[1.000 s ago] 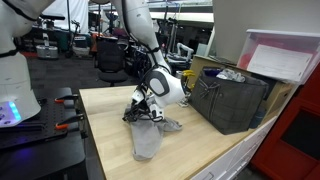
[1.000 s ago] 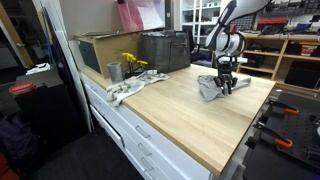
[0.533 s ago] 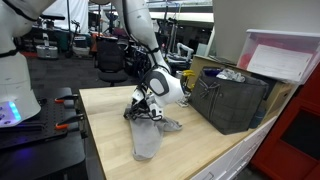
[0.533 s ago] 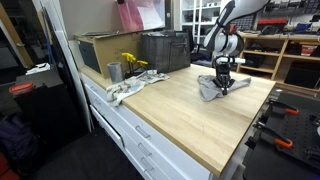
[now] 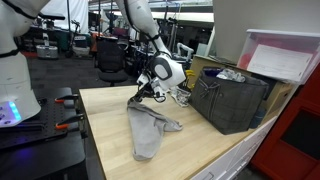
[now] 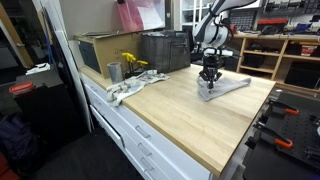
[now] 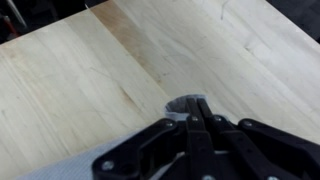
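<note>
The robot's gripper (image 5: pixel 143 94) had its fingers pressed together on one edge of a grey cloth (image 5: pixel 150 133), pinching the fabric just above a wooden table (image 5: pixel 104 108). In both exterior views the cloth hung at a slant from the pinch, its lower part spread flat on the wood. That suggests a grip on the edge alone, so most of the cloth's weight rested on the table rather than on the fingers. The wrist view showed the two black fingers meeting with no gap, a small fold of grey poking out between their tips, and bare pale boards beyond.

The cloth lay toward one end of the table, near a dark crate (image 5: pixel 231 100) but apart from it. A clear plastic box (image 5: pixel 284 56) stood above the crate. At the table's other end, in an exterior view, a metal cup (image 6: pixel 114 71) stood by some yellow flowers (image 6: pixel 131 62), with a crumpled rag (image 6: pixel 127 91) draped at the table's edge above a row of white drawers (image 6: pixel 140 135).

The room looked like a workshop or lab, with shelves, office chairs and other equipment crowding the background.
</note>
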Controlling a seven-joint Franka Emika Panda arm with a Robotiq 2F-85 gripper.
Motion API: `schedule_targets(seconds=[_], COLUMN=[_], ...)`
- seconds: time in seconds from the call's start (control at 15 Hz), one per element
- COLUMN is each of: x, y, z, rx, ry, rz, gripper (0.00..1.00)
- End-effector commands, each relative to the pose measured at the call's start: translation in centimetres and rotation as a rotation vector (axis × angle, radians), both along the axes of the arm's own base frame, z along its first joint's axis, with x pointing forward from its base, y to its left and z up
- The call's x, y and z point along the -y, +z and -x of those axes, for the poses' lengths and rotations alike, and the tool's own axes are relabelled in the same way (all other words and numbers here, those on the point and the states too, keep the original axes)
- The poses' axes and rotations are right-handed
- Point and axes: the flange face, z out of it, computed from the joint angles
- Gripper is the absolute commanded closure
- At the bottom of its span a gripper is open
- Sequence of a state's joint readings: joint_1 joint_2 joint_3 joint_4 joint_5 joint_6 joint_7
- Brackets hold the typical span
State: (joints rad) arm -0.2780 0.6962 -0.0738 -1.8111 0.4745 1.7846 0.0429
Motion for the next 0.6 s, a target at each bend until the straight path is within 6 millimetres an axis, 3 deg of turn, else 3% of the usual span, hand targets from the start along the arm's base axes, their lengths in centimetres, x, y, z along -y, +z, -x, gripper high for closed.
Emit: schedule_targets(seconds=[0.0, 0.2, 0.53], x=[-2.5, -5.7, -12.6], y=[4.4, 6.3, 9.8], z=[-4.0, -8.2, -14.4], rx=[0.029, 0.031, 0.05], ry=[-0.041, -0.11, -0.183], rz=[0.029, 0.129, 0.265], gripper=[0.99, 0.99, 0.99])
